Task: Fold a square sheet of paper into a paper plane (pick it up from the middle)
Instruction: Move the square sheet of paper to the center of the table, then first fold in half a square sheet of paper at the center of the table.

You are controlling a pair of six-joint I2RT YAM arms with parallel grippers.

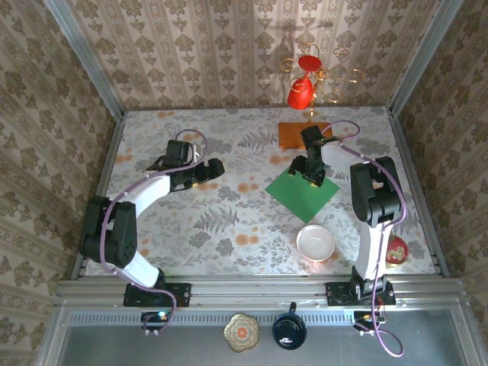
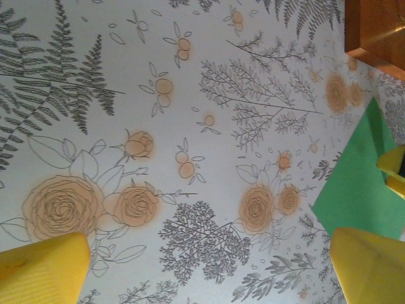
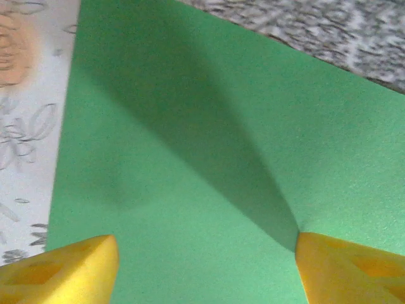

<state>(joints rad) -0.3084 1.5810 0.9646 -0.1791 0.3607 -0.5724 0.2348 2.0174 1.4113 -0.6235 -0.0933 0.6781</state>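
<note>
- Two grippers, both spread wide and empty: my right gripper (image 3: 202,253) sits low on the square sheet of paper (image 1: 299,198), right of centre; my left gripper (image 2: 205,256) hovers over the table (image 2: 190,95), well left.
- Pinching off-centre could crease or drag the thin sheet.
- Right wrist view shows a fingertip (image 3: 329,259) touching paper; overhead shows the white bowl (image 1: 315,243) nearer.

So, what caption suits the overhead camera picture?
Right gripper open over the flat green square sheet of paper, left gripper open off to its side.
</note>
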